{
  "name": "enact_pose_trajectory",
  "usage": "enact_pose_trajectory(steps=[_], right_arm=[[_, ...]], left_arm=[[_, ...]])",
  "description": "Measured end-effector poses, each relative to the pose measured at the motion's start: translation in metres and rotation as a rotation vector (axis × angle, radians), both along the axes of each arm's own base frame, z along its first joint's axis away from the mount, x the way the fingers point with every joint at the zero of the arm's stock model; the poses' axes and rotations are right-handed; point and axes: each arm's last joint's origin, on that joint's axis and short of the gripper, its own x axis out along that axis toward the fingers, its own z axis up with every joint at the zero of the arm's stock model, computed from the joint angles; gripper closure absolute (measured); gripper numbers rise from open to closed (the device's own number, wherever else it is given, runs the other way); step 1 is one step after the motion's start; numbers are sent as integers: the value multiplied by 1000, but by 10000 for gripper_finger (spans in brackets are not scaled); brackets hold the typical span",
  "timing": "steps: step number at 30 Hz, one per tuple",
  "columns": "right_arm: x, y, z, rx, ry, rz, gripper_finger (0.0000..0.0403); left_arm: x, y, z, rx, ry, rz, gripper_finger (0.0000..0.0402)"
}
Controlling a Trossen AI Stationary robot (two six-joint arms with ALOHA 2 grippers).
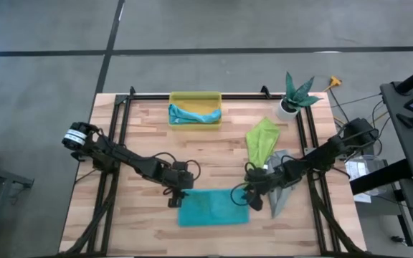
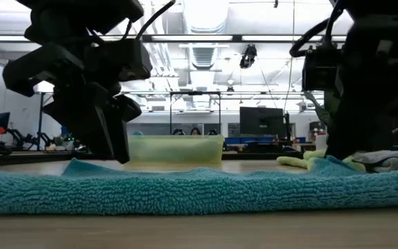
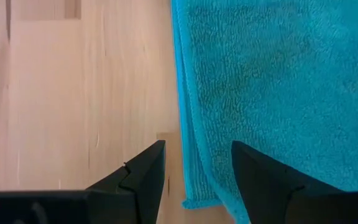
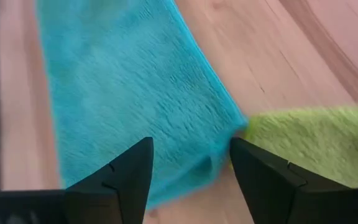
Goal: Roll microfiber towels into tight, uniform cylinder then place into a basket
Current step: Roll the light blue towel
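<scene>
Left gripper (image 1: 177, 198) sits at the teal towel's (image 1: 213, 207) left far corner, near the tabletop's (image 1: 142, 222) front edge, fingers parted and straddling the towel's edge; left wrist view shows one finger (image 3: 143, 177) over bare wood, the other over teal cloth (image 3: 272, 87), nothing clamped between them. Right gripper (image 1: 254, 197) at the same towel's right far corner, fingers apart, a raised fold of the teal edge (image 4: 166, 106) lying between them; whether the pads actually pinch it, cannot tell. Low view: both grippers come down onto the towel (image 2: 199, 190), left one (image 2: 112, 149) on the picture's left, right one (image 2: 337, 149) on the right.

Teal towel lies flat, spread out, unrolled, closest to the front edge, roughly centred. Grey towel (image 1: 279, 193) just right of it, crumpled, partly under the right arm, toward the right edge. Lime green towel (image 1: 262, 138) farther back, right of centre, loosely folded and unrolled; its near end reaches the right gripper and touches the teal corner (image 4: 309, 140). Basket (image 1: 195, 97), yellow, at the far edge, centre-left, holds the light blue towel (image 1: 192, 115), bunched inside. White plant pot (image 1: 288, 107) with green leaves stands at the far right corner, apart from the towels.
</scene>
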Motion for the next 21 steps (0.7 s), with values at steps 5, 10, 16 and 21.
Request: enact_pose_trajectory(steps=[5,10,16,21], right_arm=[[-2,-1,-8,-9,64,-22,194],[1,1,-11,-3,41,-7,194],[3,2,-10,-6,17,16,210],[3,1,-10,-18,18,29,272]], left_arm=[[-3,1,-4,3,13,1,233],[-3,1,-4,1,7,2,233],[-3,1,-4,2,8,2,233],[-3,1,-4,3,13,1,233]])
